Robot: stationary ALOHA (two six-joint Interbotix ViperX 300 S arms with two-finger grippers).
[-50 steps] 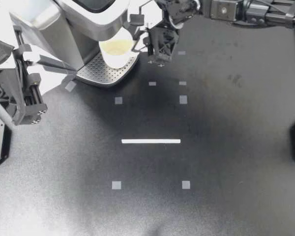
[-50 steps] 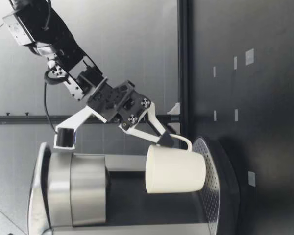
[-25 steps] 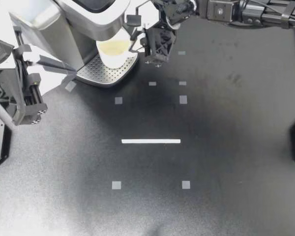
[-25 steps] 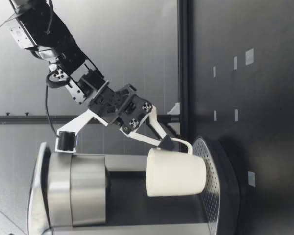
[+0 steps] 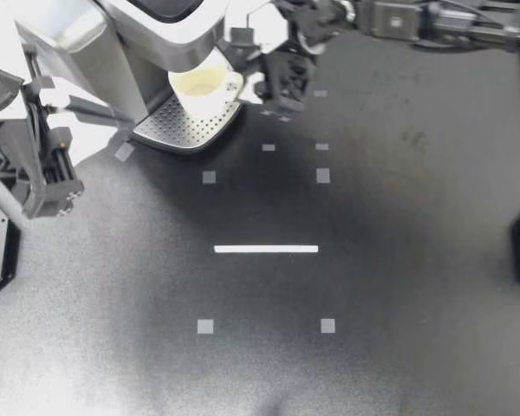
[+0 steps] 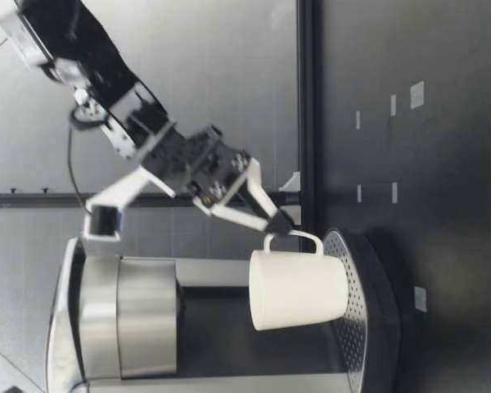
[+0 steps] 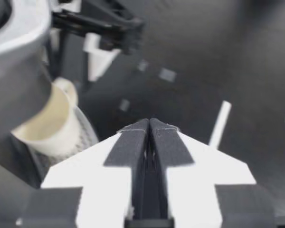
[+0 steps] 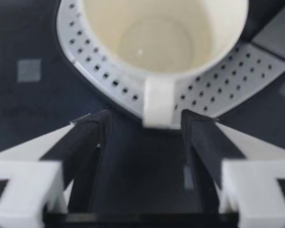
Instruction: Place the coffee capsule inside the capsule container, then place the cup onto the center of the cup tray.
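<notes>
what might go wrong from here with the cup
The handle of the white mug-shaped cup lies between the open fingers of my right pincer; a sideways retreat might hook and drag it. The cup stands near the rim of the perforated metal drip tray, so a nudge might tip it off.

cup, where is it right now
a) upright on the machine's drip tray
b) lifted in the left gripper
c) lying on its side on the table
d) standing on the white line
a: the cup stands upright on the perforated drip tray under the machine, as the top and low views both show.
</notes>
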